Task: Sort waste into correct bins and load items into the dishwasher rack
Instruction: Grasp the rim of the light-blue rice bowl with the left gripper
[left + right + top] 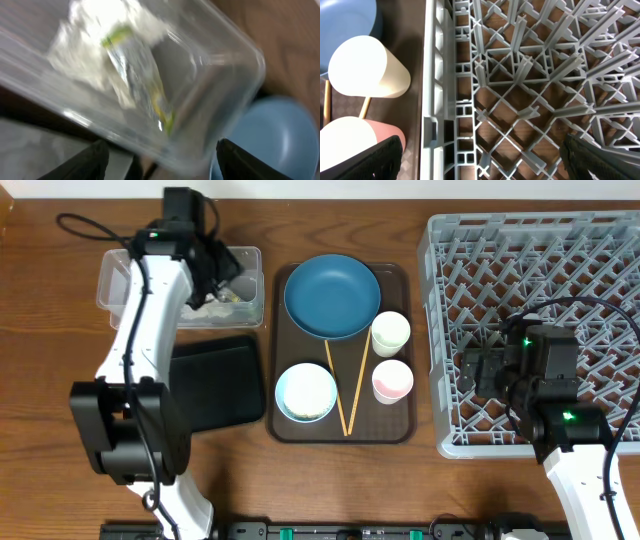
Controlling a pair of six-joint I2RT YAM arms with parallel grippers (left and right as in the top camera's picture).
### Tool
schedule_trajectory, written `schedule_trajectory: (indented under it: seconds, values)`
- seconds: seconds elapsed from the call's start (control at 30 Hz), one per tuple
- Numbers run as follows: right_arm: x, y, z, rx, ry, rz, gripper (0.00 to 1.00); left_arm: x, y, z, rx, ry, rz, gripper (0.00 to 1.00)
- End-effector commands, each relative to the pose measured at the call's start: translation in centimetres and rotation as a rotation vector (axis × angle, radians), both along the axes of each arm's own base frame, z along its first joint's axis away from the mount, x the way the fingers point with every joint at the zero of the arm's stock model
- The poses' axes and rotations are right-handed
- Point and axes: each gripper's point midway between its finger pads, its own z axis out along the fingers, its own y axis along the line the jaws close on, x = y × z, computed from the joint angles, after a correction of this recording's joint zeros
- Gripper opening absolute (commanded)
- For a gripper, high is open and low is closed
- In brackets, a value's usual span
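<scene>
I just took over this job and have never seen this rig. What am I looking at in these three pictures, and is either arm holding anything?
The machine is a robot with a left arm and a right arm at a wooden table. The overhead picture looks straight down on both. The other two come from a camera on each wrist, and that arm's own dark fingers show at the bottom corners.

The left tool hangs open over the clear tub, where a crumpled napkin lies. The right tool is open above the grey rack. Neither holds anything.

On the brown tray sit a blue dish, a bowl, a white cup, a pink cup and two chopsticks. A black tray lies next to the tub.
</scene>
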Motion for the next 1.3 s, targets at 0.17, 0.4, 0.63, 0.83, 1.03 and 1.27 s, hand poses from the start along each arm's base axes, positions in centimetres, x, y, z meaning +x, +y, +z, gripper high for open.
schedule_trajectory:
  seconds: [0.17, 0.4, 0.63, 0.83, 1.03, 1.27]
  values:
    - [0.3, 0.2, 0.8, -0.003, -0.019, 0.014, 0.99, -7.6, -6.1, 0.4, 0.068, 0.202, -0.321, 0.73]
    - [0.3, 0.2, 0.8, -0.003, -0.019, 0.014, 0.99, -11.0, -11.5, -0.1, 0.126, 0.249, -0.619, 0.73]
    - [0.3, 0.2, 0.8, -0.003, -0.019, 0.014, 0.99, -13.7, -15.3, -3.3, 0.133, 0.286, -0.679, 0.73]
    - [0.3, 0.2, 0.8, -0.003, -0.019, 0.015, 0.99, -15.6, -18.3, -6.5, 0.114, 0.276, -0.753, 0.73]
    - [0.3, 0.2, 0.8, -0.003, -0.019, 0.015, 0.99, -16.8, -20.3, -9.2, 0.117, 0.250, -0.817, 0.72]
    - [0.3, 0.2, 0.8, -0.003, -0.019, 0.015, 0.99, -17.4, -20.7, -11.3, 0.129, 0.280, -0.834, 0.51]
